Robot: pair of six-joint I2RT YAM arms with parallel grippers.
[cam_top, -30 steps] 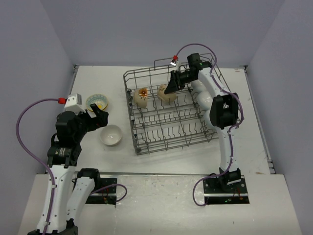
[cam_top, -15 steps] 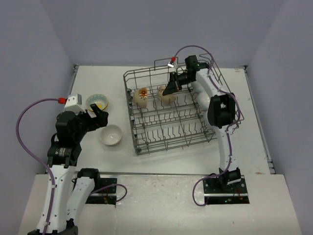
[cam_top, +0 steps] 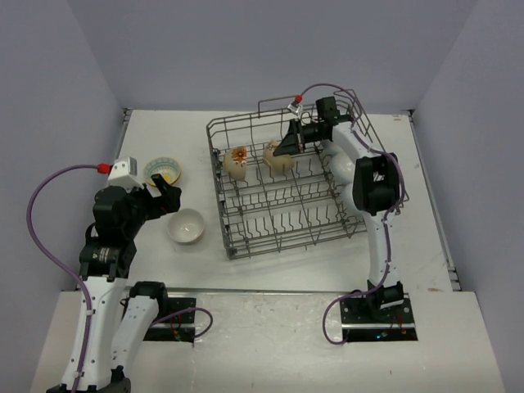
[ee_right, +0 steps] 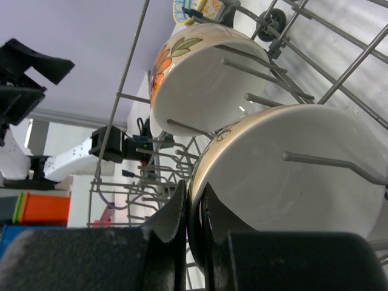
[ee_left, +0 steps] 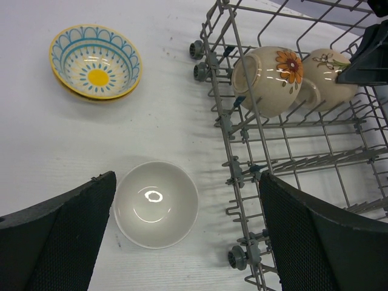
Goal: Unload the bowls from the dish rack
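Rim of cream bowl sat pinched in right gripper inside dish rack; left gripper gaped open.

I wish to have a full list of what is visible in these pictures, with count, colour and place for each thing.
dish rack: 1, grey wire, on the table, right of centre
floral bowl: 2, cream with orange flowers, on edge side by side in the rack's far row
white bowl: 1, plain white, upright on the table left of the rack
patterned bowl: 1, teal rim and yellow centre, on the table beyond the white bowl; a yellow edge beneath it may be a second bowl
table: 1, white
left gripper: 1, black, open, above the white bowl
right gripper: 1, black, inside the rack, shut on the rim of the floral bowl nearer to it
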